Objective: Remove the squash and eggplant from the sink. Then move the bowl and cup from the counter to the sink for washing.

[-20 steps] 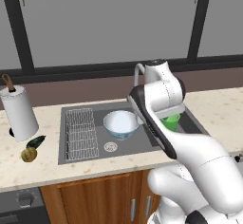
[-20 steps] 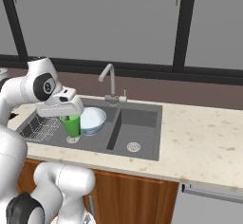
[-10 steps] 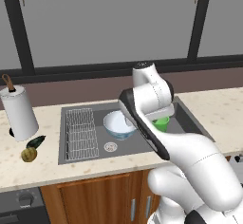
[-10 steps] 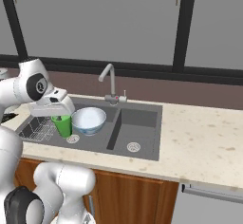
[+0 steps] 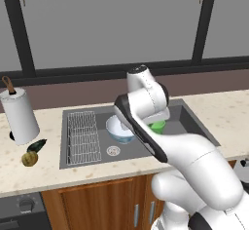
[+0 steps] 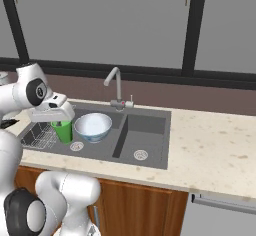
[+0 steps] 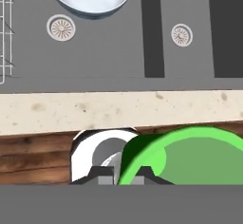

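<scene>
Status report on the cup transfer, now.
End effector shut on the cup, above the counter's front edge. Bowl in left basin. Squash and eggplant on the counter. No obstruction seen.

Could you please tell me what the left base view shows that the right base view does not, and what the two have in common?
Left base view alone: the yellow-brown squash on the beige speckled counter.

Right base view alone: the curved steel faucet.

Both: the dark grey sink, its wire rack, the white bowl, the white paper-towel roll, the dark eggplant, the claw shut on the green cup.
</scene>
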Robot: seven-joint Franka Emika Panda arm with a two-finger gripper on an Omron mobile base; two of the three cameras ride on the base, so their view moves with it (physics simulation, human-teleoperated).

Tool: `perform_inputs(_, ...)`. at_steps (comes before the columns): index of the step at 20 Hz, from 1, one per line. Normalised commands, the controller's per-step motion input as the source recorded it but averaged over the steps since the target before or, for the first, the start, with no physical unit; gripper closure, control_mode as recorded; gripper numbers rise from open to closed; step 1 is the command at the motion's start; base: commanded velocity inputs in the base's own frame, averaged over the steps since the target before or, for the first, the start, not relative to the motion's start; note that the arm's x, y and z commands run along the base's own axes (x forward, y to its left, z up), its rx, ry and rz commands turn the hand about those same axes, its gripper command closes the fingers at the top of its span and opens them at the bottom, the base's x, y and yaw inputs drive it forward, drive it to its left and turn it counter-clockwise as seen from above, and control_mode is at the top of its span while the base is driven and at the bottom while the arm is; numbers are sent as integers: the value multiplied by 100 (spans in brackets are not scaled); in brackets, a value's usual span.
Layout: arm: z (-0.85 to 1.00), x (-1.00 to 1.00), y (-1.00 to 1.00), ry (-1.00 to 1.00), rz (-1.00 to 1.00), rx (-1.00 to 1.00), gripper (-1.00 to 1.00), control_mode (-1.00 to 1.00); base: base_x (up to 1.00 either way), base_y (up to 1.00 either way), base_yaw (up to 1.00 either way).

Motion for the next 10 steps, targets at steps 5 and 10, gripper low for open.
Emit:
perform_inputs(5,-14,21,10,0,0,0,100,-100,0,0,0)
perform_inputs(10,-14,21,4,0,-1,1,100,-100,0,0,0)
